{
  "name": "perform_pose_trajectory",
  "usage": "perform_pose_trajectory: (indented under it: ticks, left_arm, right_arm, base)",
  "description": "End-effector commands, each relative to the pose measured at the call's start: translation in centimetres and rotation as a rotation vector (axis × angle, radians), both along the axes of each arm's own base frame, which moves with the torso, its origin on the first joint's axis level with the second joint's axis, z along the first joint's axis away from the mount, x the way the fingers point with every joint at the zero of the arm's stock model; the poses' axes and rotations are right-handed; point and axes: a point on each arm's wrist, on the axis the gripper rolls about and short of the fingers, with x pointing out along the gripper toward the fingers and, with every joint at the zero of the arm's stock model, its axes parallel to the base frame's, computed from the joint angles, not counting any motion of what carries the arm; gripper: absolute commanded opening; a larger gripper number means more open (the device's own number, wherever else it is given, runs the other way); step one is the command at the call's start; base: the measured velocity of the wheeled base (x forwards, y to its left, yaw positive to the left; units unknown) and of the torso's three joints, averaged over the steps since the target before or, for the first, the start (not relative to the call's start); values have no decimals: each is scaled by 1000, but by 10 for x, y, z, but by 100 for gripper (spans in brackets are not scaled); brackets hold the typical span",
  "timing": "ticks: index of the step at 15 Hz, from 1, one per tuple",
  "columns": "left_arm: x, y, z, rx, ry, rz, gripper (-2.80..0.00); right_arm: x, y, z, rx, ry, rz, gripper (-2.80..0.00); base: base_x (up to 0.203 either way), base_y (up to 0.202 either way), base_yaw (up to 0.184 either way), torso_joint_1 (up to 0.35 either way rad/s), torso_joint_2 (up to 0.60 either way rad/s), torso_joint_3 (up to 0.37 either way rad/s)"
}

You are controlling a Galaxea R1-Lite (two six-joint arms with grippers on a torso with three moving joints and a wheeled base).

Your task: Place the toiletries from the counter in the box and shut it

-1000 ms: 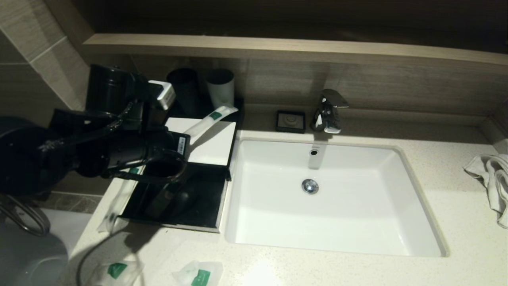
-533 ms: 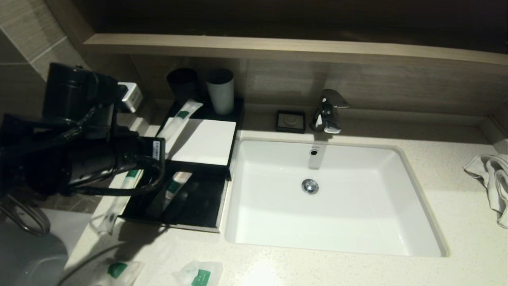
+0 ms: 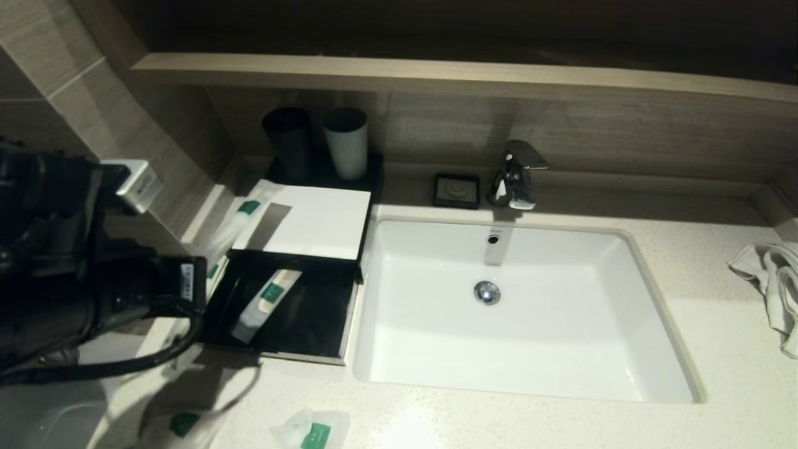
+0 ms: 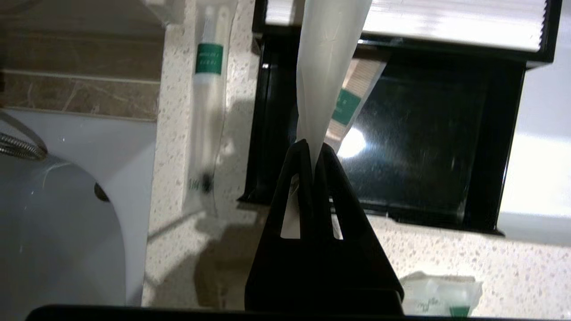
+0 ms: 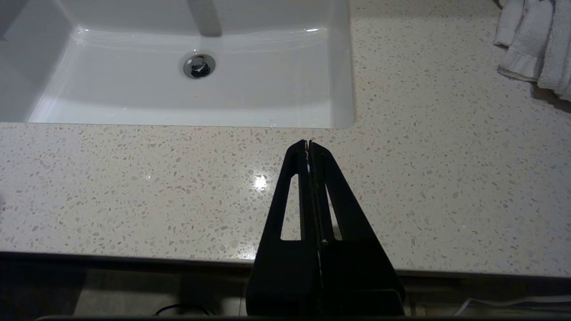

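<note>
Gripping: left gripper (image 4: pixel 313 149) clamped on one end of a long packet (image 4: pixel 328 67), held over the drawer's left edge
Held packet: hangs free, reaching toward the box's white top (image 3: pixel 315 219)
Drawer (image 3: pixel 312 315): pulled out from the box front; a flat wrapped item lies inside it
Second packet (image 4: pixel 207 111): flat on the counter (image 3: pixel 717 349), just left of the box
Pouches (image 3: pixel 312 430): on the counter, in front of the box
Right gripper (image 5: pixel 308 149): fingers together, holding nothing, over the counter in front of the sink (image 5: pixel 89 93), well apart from the box

No legible text on anything
</note>
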Motion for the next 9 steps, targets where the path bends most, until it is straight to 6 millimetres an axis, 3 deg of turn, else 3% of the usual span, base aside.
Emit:
perform_pose_trajectory:
  ticks: [1, 9]
  left_arm:
    - [-26, 13, 0, -10, -17, 2, -280]
    - [-50, 24, -18, -13, 63, 3, -280]
  right_arm:
    - [0, 0, 0, 0, 1, 0, -280]
    - [0, 0, 0, 0, 2, 0, -280]
  base:
    - [0, 0, 0, 0, 0, 0]
    - [0, 0, 0, 0, 0, 0]
